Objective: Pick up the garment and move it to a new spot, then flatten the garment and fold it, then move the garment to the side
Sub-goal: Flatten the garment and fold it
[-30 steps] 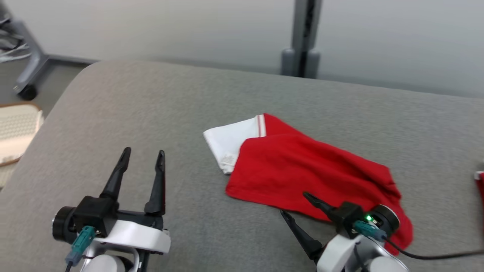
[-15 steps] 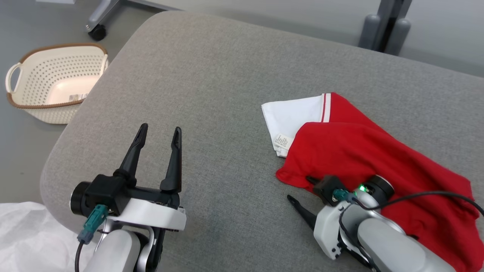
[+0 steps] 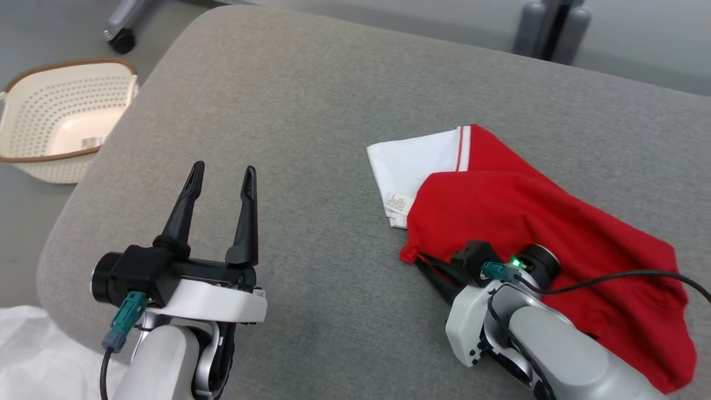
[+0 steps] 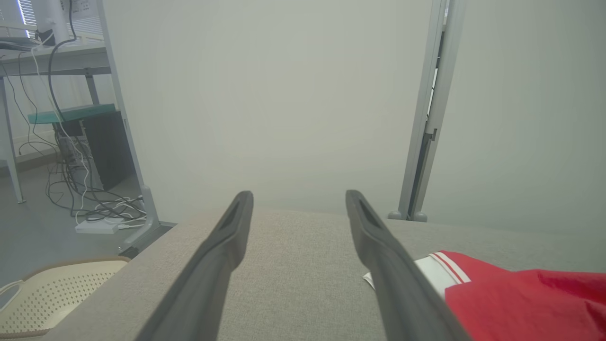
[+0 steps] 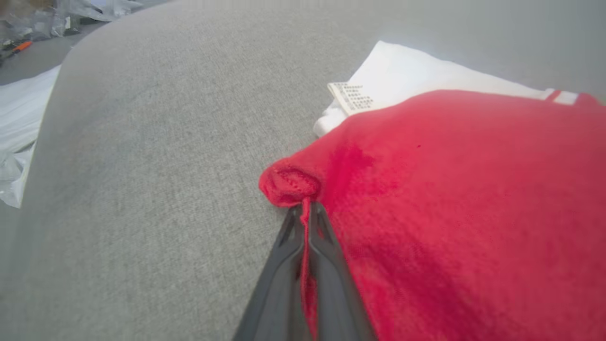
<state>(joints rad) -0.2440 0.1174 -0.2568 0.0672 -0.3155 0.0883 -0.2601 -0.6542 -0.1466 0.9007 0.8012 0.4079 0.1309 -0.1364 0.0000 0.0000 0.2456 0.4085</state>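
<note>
The garment [image 3: 544,233] is a red jersey lying crumpled on the grey table, a white sleeve [image 3: 414,164] with striped trim and a small label sticking out at its left. My right gripper [image 3: 417,261] is shut on the garment's near-left hem corner; in the right wrist view the red hem [image 5: 289,182] bunches at the closed fingertips of the right gripper [image 5: 305,208]. My left gripper [image 3: 221,172] hovers open over bare table to the garment's left, fingers pointing away. The left wrist view shows the left gripper [image 4: 298,201] spread wide, the garment [image 4: 521,303] at lower right.
A cream perforated basket [image 3: 61,119] stands on the floor beyond the table's left edge. A grey post [image 3: 550,28] rises behind the far edge. White plastic sheeting [image 3: 33,361] lies at lower left. A desk with cables [image 4: 71,142] is far left.
My right gripper has closed on the garment's hem corner, where it stood open half a second ago. The head camera has tilted down and turned, shifting the whole picture. The left gripper stays open.
</note>
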